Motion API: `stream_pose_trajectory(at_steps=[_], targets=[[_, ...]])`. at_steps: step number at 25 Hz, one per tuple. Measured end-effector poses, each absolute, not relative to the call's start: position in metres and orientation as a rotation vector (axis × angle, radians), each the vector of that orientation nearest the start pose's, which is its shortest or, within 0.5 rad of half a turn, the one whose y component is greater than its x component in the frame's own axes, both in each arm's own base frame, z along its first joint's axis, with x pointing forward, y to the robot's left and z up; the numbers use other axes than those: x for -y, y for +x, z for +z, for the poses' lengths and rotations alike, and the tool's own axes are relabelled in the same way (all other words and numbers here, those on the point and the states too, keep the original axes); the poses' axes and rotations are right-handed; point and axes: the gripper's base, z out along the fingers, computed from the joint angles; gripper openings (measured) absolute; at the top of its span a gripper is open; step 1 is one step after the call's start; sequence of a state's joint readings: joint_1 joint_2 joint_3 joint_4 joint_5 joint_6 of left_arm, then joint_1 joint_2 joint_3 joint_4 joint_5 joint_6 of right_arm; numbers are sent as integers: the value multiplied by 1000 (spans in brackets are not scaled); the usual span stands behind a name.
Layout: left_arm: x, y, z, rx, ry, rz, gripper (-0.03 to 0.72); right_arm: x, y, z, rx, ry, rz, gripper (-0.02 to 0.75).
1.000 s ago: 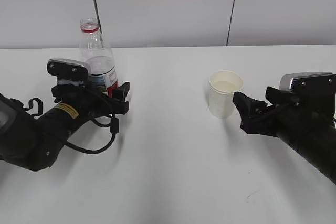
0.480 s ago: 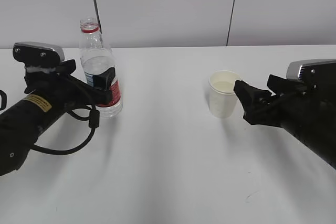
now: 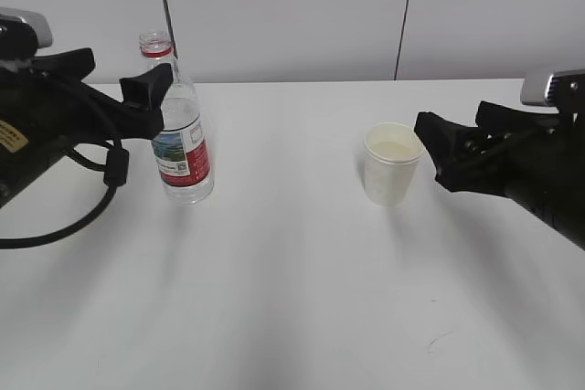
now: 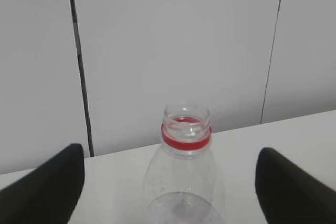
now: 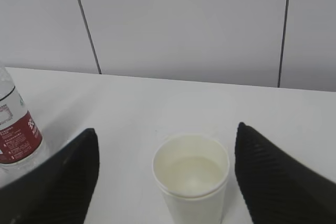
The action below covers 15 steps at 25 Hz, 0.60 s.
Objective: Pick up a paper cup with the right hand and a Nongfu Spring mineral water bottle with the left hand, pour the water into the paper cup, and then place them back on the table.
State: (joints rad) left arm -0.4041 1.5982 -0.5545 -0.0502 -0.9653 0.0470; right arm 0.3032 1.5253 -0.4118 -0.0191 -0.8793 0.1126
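Note:
The clear bottle (image 3: 179,134) with a red neck ring stands upright and uncapped on the white table (image 3: 292,271), left of centre. My left gripper (image 3: 114,75) is open, raised at neck height just left of the bottle and not touching it. In the left wrist view the bottle neck (image 4: 186,135) sits between the spread fingers (image 4: 47,187). The off-white paper cup (image 3: 393,163) stands upright right of centre with some clear liquid in it. My right gripper (image 3: 462,139) is open, just right of the cup and apart from it. In the right wrist view the cup (image 5: 191,174) lies between the fingers (image 5: 278,182).
A grey panelled wall (image 3: 292,15) runs behind the table's far edge. A small dark scuff mark (image 3: 443,340) lies on the tabletop at the front right. The bottle's label also shows at the left edge of the right wrist view (image 5: 16,135).
My left gripper has drawn back left and upward from the bottle, leaving it upright. My right gripper has pulled back a little to the right and upward from the cup.

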Motion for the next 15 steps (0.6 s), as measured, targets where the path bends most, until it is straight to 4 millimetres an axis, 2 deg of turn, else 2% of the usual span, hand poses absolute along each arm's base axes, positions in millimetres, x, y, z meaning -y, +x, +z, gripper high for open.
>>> stream_pose_trajectory(at_steps=[9, 15], targets=[[106, 266, 245, -1663, 272, -249, 593, -88, 278, 253, -1829, -205, 284, 595], [114, 275, 287, -1756, 307, -275, 593, -92, 294, 295, -1911, -210, 264, 594]])
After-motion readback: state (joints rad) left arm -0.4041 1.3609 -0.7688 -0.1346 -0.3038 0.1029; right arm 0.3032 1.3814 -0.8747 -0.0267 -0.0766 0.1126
